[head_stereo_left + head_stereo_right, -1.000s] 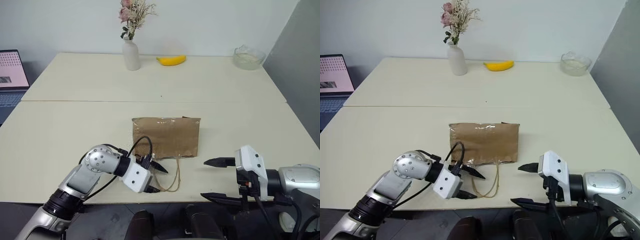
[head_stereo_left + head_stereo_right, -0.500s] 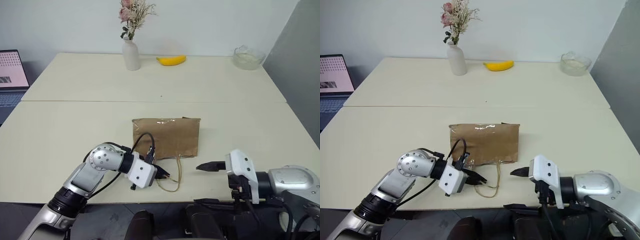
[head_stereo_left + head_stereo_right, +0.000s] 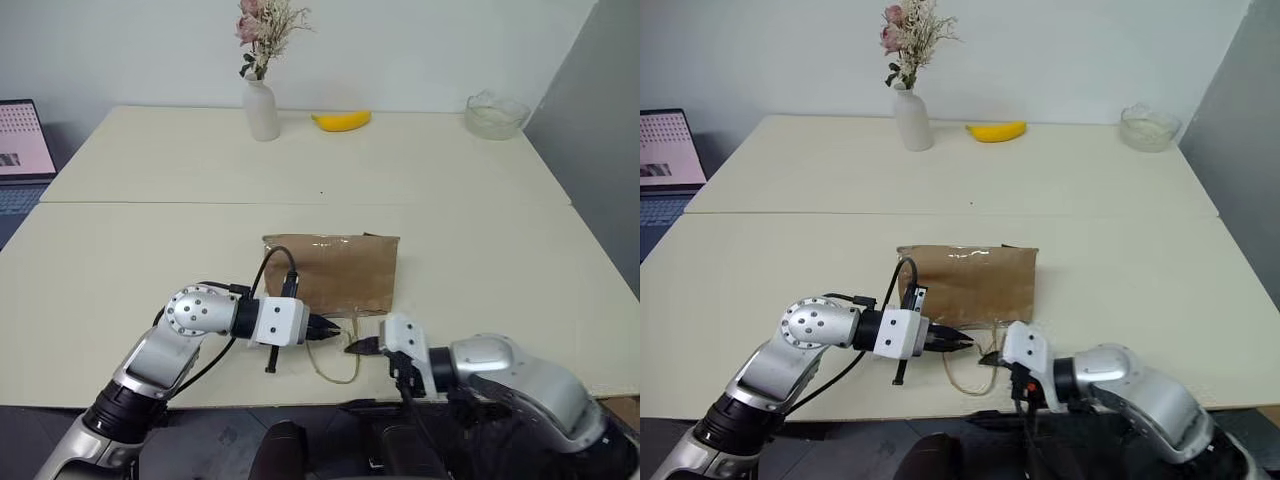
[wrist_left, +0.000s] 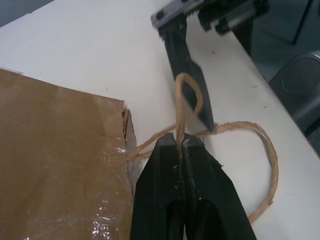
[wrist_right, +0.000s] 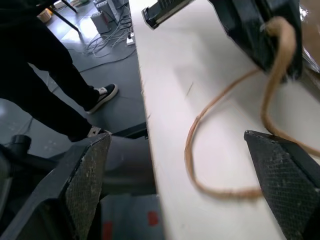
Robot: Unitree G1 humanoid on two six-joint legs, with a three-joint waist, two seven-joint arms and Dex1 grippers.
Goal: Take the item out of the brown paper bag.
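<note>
Brown paper bag (image 3: 331, 272) flat on table (image 3: 150, 250), near front edge, about mid-width, mouth side w/ cord handles (image 3: 335, 362) toward that front edge. Item: not visible anywhere, so can't tell where it sits.

Largest to smallest after that: table, pale cream, seam across mid. Laptop (image 3: 22, 140) at far left edge, screen lit. Left gripper (image 3: 326, 327) just off bag's front edge, jaws pinched tight on one cord handle; in left wrist view cord (image 4: 186, 107) rises in a loop from between closed fingertips (image 4: 186, 145), second loop lying slack on table beside. Right gripper (image 3: 992, 357) at front edge, tip next to the slack loop, jaws spread wide, nothing between; right wrist view has both pads (image 5: 87, 175) far apart either side of cord (image 5: 220, 125). White vase (image 3: 262, 110) w/ dried flowers near back edge, left of centre. Glass bowl (image 3: 496, 115) at back right corner. Banana (image 3: 342, 120) near back edge, just right of vase. A person's legs and shoes (image 5: 102, 95) on floor in right wrist view.
</note>
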